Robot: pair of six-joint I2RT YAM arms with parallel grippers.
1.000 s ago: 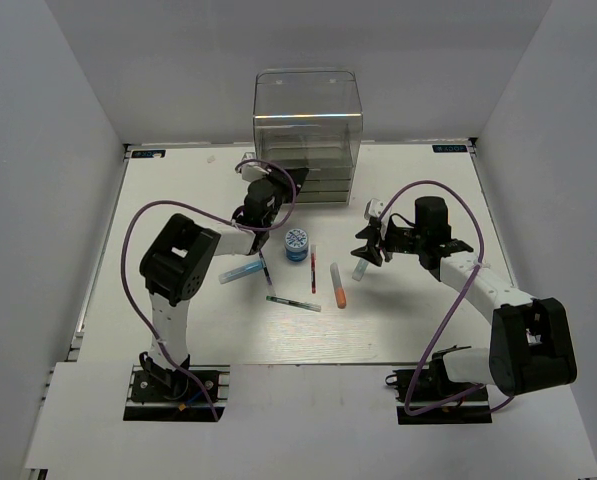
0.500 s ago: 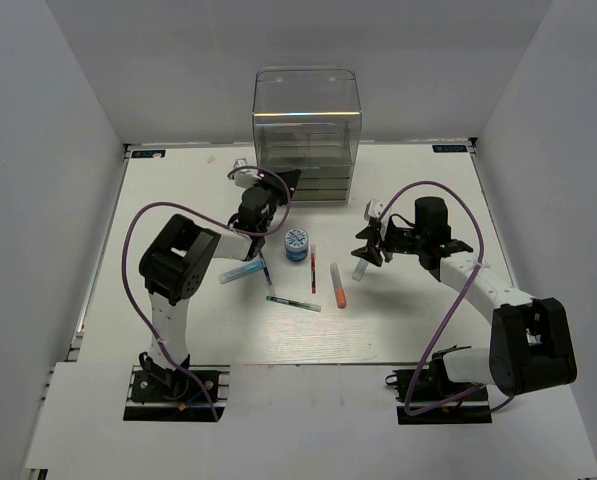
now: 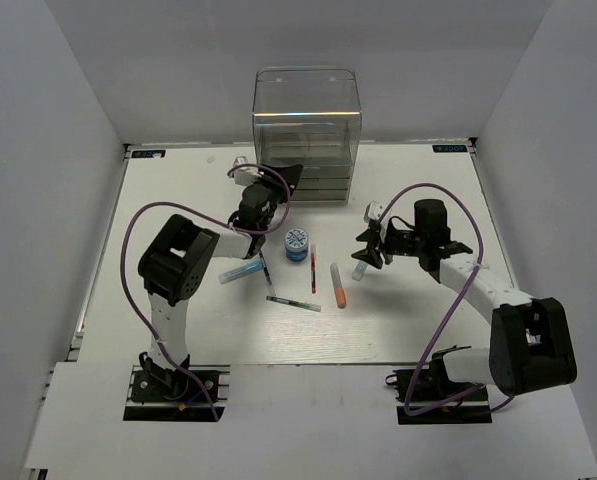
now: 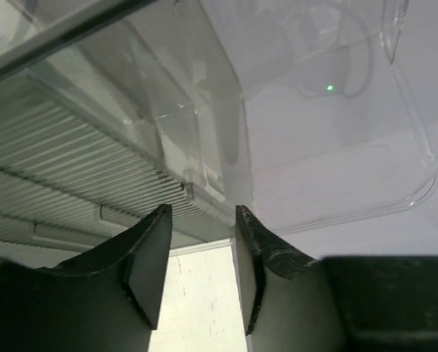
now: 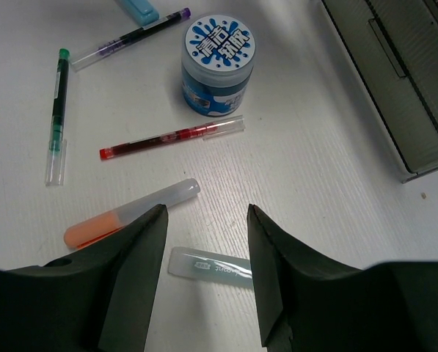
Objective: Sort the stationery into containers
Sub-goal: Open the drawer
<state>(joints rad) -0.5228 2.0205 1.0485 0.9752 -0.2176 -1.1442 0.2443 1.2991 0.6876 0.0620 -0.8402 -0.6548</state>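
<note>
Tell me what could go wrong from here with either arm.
The right end effector hangs open over the pale-green marker, with the orange marker close beside it; closing could nudge or catch both. The left end effector is open close up to the drawers of the organiser, so pushing forward might shove it.

Organiser (image 3: 307, 120) stood at back of table (image 3: 178, 170), centre. Lidded jar (image 3: 296, 243) lay just in front; pens (image 3: 313, 268) & markers (image 3: 338, 285) lay nearer, either side.

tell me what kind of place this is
Likely a robot test cell in a lab: plain white wall panels box in a white table, with black-and-white robot arms bolted at its near edge.
</note>
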